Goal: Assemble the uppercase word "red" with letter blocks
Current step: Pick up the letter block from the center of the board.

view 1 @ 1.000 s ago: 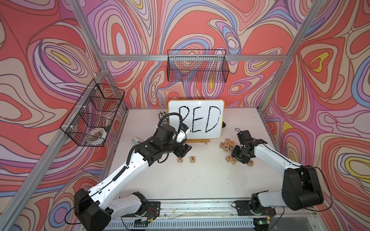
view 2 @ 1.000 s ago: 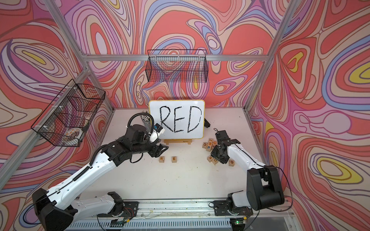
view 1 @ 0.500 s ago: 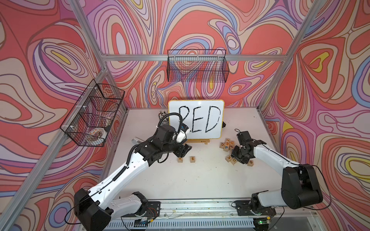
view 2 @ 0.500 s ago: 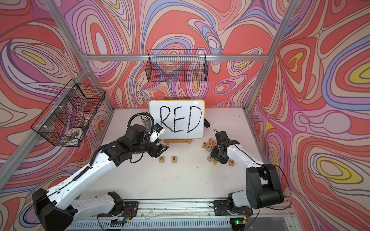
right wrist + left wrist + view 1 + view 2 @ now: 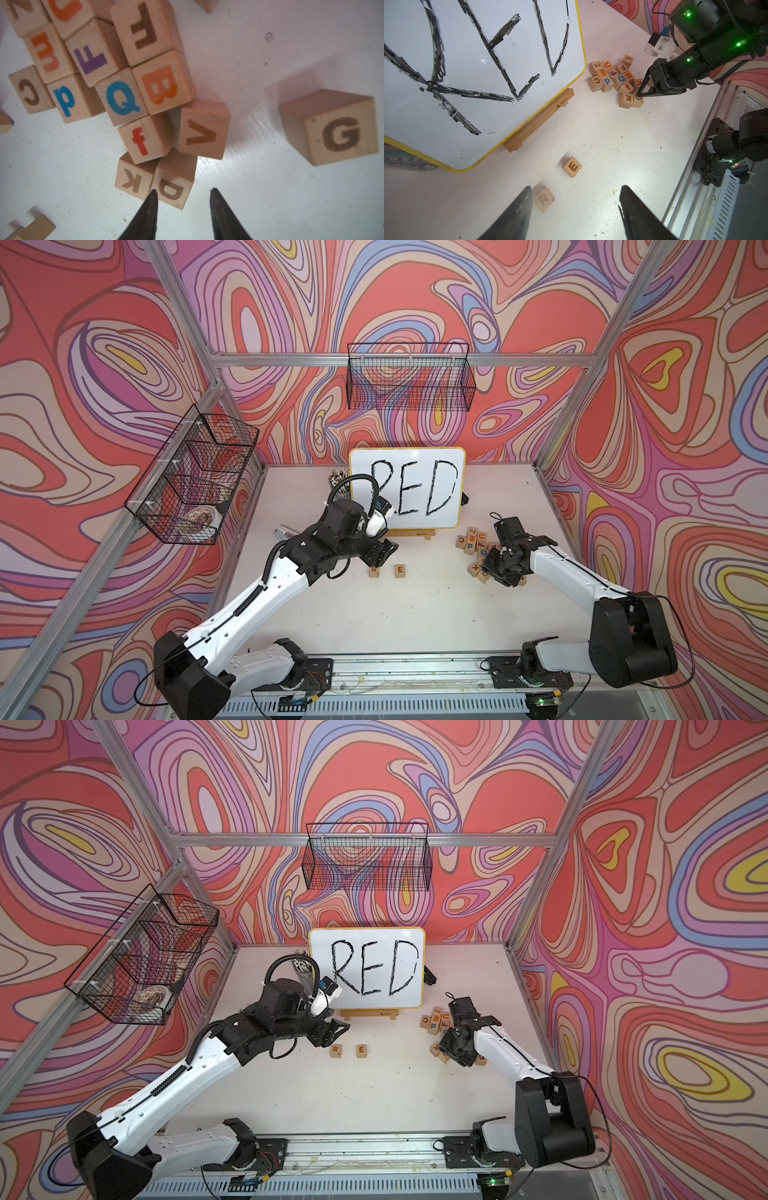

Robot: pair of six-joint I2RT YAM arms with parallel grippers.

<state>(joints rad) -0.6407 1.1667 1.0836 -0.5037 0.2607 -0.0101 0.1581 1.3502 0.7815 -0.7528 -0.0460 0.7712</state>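
Observation:
The R block (image 5: 374,571) and the E block (image 5: 400,571) lie side by side on the white table in front of the whiteboard, a small gap between them. My left gripper (image 5: 575,194) hovers open above them, and the R block (image 5: 544,199) sits just inside one finger. The D block (image 5: 172,187) lies at the near edge of the block pile, pressed against a K block (image 5: 133,180). My right gripper (image 5: 184,191) is open and low over it. One fingertip (image 5: 153,194) rests at the seam between K and D, the other stands clear. In both top views the right gripper (image 5: 494,568) hides the D.
A pile of other letter blocks (image 5: 473,541) lies right of the whiteboard (image 5: 407,487), which stands on a wooden rest. A lone G block (image 5: 332,128) sits beside the right gripper. A cup of pencils (image 5: 338,481) stands behind the left arm. Wire baskets hang on the walls.
My right gripper has edged a little toward the front and right, toward the G block, and its jaws have narrowed slightly. The left arm has not moved.

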